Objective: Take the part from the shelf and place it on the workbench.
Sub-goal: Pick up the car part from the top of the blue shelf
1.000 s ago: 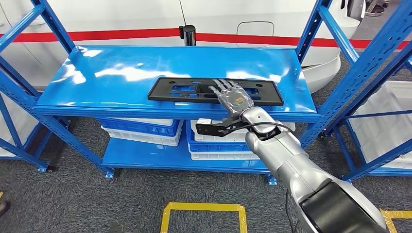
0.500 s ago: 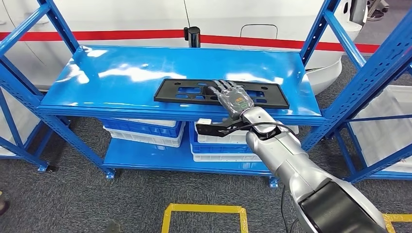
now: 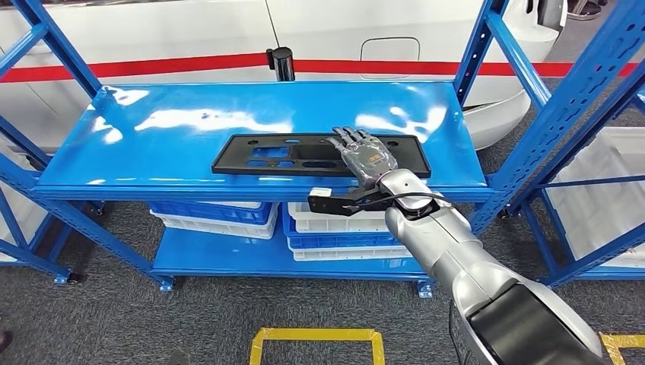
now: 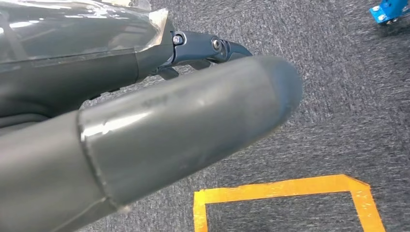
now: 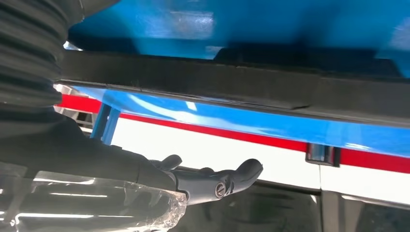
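A flat black part lies along the front edge of the blue shelf, under and just ahead of the fingers of the robot's right hand. The fingers are stretched out flat and apart over the part's right half, holding nothing; whether they touch its surface cannot be told. In the right wrist view the part runs as a dark bar just beyond the fingers.

With the hand lying flat on top, a push forward would likely slide the part deeper onto the glossy shelf instead of gripping it, and a one-sided lift could tip its long left end down.

The left hand hangs over grey carpet near yellow tape; its fingers are too close and blurred to judge.
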Controlling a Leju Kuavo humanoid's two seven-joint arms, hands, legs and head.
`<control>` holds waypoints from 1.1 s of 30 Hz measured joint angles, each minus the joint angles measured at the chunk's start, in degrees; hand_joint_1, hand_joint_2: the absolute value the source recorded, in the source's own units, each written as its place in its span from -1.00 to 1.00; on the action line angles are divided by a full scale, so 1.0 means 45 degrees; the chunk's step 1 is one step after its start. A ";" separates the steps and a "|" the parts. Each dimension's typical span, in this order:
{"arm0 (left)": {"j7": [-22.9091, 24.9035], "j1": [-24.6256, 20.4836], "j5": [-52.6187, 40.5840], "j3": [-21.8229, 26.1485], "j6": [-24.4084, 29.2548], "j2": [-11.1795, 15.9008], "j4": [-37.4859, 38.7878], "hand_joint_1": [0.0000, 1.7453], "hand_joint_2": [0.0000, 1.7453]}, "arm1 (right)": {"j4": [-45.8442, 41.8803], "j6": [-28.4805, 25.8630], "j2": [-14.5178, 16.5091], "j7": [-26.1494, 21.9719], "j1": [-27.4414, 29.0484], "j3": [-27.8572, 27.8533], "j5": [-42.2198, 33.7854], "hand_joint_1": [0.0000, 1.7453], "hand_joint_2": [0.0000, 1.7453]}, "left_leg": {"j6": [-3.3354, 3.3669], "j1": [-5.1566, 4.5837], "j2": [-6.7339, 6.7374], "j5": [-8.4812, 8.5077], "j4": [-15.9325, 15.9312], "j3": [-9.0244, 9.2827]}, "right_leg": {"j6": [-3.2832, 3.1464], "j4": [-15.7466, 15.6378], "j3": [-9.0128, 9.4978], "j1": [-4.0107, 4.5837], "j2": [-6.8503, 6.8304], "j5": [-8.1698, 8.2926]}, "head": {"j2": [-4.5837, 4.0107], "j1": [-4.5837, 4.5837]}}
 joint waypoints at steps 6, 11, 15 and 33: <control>-0.1749 0.0012 0.0428 0.0260 0.0147 0.0055 -0.0006 -1.00 -1.00 | 0.0019 -0.0024 -0.0068 -0.0336 -0.0051 -0.0075 -0.0224 1.00 1.00 | 0.0482 -0.0178 -0.0025 0.1924 -0.3339 0.1150 | 0.0226 -0.0060 0.0390 0.0104 0.0060 -0.0366 | -0.0001 0.0015; -0.2829 -0.0077 0.0687 0.0599 0.0370 -0.0038 -0.0028 -1.00 0.50 | -0.0006 -0.0208 -0.0335 -0.0475 -0.0004 -0.0279 -0.0419 1.00 1.00 | 0.0752 -0.0127 0.0004 0.2027 -0.3766 0.1513 | 0.0380 0.1259 -0.0323 0.0135 0.0005 -0.1045 | -0.0001 0.0028; -0.3780 -0.0118 0.0839 0.0774 0.0723 -0.0111 -0.0029 -1.00 -1.00 | 0.0002 -0.0256 -0.0607 -0.0497 0.0184 -0.0311 -0.0437 1.00 1.00 | 0.0819 -0.0139 -0.0050 0.1911 -0.3746 0.1560 | 0.0547 0.3502 -0.1905 0.0105 -0.0001 -0.1465 | -0.0002 0.0035; -0.5255 0.0018 0.1351 0.1769 0.2128 -0.0282 -0.0024 -1.00 1.00 | -0.4538 0.1451 -0.2433 -0.2165 0.0706 -0.1663 -0.3811 1.00 1.00 | -0.0143 0.0215 0.0013 0.1044 -0.1770 0.0807 | 0.0247 -0.0011 -0.0247 -0.0145 -0.0042 0.0203 | -0.0001 -0.0061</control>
